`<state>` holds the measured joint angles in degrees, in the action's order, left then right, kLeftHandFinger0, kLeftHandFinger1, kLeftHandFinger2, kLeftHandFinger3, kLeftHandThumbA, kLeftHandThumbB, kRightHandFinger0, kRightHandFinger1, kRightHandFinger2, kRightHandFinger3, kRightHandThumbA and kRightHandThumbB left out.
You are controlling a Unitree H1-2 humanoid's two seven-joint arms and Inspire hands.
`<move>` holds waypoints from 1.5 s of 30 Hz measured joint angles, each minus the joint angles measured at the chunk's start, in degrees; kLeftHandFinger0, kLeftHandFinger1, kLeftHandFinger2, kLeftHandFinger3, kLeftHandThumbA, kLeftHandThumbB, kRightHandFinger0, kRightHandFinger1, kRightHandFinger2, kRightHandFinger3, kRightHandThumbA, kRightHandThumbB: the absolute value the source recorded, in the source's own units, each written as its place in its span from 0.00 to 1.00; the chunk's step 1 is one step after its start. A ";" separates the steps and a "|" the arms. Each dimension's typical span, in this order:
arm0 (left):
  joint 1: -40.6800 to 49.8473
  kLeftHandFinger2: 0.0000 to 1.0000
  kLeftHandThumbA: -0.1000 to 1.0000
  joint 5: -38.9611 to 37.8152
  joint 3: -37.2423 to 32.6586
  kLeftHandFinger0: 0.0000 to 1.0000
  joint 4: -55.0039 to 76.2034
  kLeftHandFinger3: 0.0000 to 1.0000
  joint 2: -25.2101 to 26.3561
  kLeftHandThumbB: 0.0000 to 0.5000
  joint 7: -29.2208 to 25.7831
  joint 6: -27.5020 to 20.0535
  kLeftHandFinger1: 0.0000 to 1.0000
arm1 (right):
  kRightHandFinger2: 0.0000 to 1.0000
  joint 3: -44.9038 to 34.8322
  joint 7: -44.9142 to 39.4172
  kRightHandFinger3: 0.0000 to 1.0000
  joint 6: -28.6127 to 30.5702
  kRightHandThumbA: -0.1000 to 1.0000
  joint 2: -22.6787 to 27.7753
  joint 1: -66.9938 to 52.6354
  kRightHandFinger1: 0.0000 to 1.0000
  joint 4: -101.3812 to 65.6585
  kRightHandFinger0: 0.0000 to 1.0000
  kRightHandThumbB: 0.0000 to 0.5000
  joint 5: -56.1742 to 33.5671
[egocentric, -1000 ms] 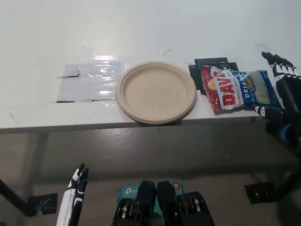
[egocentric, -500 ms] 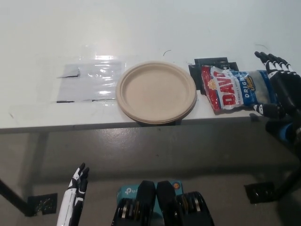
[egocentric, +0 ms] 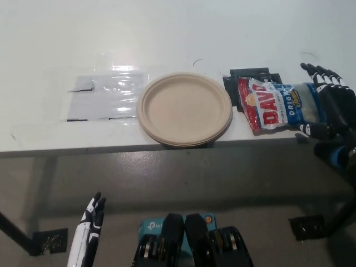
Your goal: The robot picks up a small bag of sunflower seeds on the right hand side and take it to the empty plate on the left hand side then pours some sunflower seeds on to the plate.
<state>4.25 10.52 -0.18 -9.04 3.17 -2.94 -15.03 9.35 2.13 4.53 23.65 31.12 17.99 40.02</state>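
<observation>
I see the right robot hand (egocentric: 328, 105) spread open at the bag's (egocentric: 281, 104) 3 o'clock end — plate (egocentric: 184, 108) empty; left robot hand (egocentric: 89, 228) low, unclear.

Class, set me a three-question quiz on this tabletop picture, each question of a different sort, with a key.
1. True or false: the plate holds seeds.
2. The seed bag lies on which side of the plate? A picture left; B picture right; C on it.
3. Fill in: the black right hand is at the bag's ___ end.

The white left hand hangs below the table.

Key: 1 false; 2 B; 3 right.
</observation>
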 measured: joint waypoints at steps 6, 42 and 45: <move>-0.17 1.00 1.00 0.00 0.01 1.00 -0.03 1.00 0.00 0.31 0.00 -0.02 1.00 | 1.00 0.83 -0.14 1.00 -0.27 1.00 -0.01 0.23 1.00 0.75 1.00 0.86 -0.01; -0.27 1.00 1.00 0.05 0.15 1.00 -0.24 1.00 0.01 0.25 -0.02 -0.48 1.00 | 1.00 3.53 -1.35 1.00 -2.05 1.00 0.46 3.99 1.00 9.44 1.00 0.84 -0.02; -0.27 1.00 1.00 0.05 0.16 1.00 -0.24 1.00 0.00 0.24 -0.02 -0.48 1.00 | 1.00 3.86 -1.45 1.00 -2.49 1.00 0.46 4.37 1.00 9.75 1.00 0.81 -0.01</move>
<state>3.98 10.56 -0.03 -9.27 3.17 -2.97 -15.52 13.21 0.68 2.04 24.10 35.49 27.75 40.01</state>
